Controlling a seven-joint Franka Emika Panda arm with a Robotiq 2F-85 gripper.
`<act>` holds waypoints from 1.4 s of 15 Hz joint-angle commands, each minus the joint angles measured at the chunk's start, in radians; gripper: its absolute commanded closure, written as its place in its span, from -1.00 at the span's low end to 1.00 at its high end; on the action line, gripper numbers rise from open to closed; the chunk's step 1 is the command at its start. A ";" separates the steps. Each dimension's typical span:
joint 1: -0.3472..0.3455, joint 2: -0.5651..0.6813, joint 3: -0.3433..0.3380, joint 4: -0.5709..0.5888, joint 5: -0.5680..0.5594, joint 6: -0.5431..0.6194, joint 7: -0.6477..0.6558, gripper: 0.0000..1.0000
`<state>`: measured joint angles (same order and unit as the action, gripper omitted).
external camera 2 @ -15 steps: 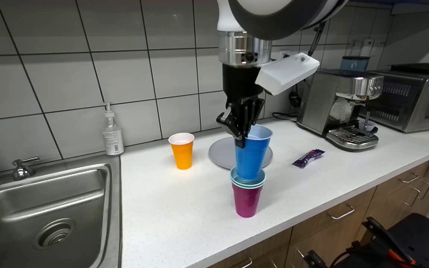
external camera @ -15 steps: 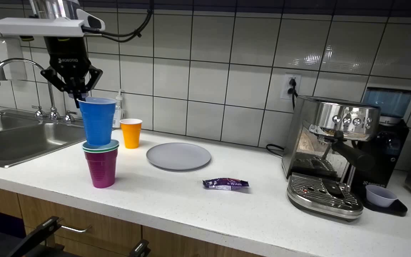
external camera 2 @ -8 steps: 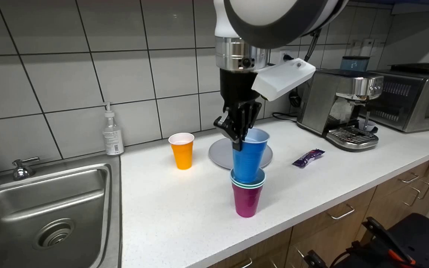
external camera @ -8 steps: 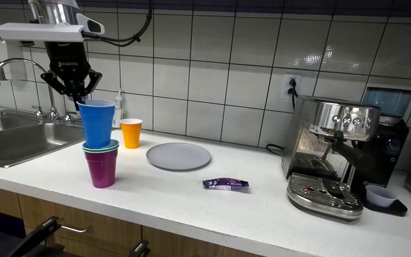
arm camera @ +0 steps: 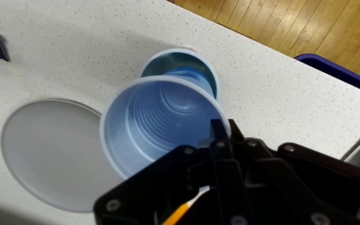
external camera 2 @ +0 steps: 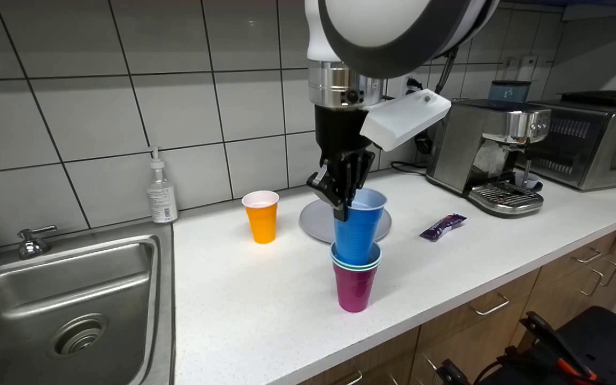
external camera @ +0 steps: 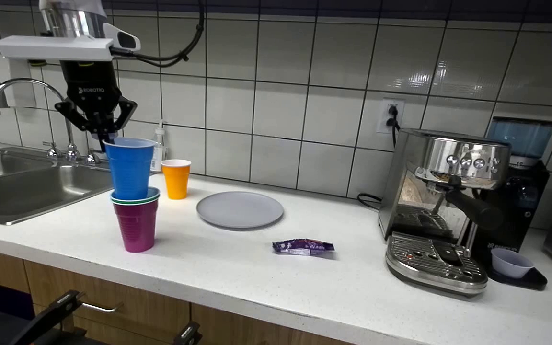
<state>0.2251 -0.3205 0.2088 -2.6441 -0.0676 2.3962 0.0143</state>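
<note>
My gripper (external camera: 105, 142) is shut on the near-sink side of the blue cup's rim; its fingertips (external camera 2: 341, 212) pinch the wall. In the wrist view one finger (arm camera: 225, 128) is inside the cup and one outside. The blue cup (external camera: 131, 170) is upright with a slight tilt; it also shows in an exterior view (external camera 2: 359, 232) and the wrist view (arm camera: 158, 125). Its base is just inside the mouth of a magenta cup (external camera: 136, 227) with teal and green rims at its top, seen also in an exterior view (external camera 2: 353, 289). The magenta cup stands on the counter.
An orange cup (external camera: 176, 181) and a soap bottle (external camera 2: 162, 198) stand near the wall. A grey plate (external camera: 240, 209) and a purple wrapper (external camera: 303, 246) lie on the counter. The sink (external camera 2: 163, 321) is on one side, the coffee machine (external camera: 453, 139) and microwave (external camera 2: 597, 141) on the other.
The gripper has moved down with the blue cup in it. The cup's base has gone from about the magenta cup's rim to slightly inside its mouth. Other things have not moved.
</note>
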 commanded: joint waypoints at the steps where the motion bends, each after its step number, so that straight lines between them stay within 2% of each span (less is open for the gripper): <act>1: -0.014 0.001 0.013 -0.007 -0.025 0.022 0.030 0.98; 21: -0.026 0.049 0.011 -0.027 -0.054 0.113 0.047 0.98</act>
<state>0.2162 -0.2680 0.2088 -2.6572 -0.0914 2.4824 0.0336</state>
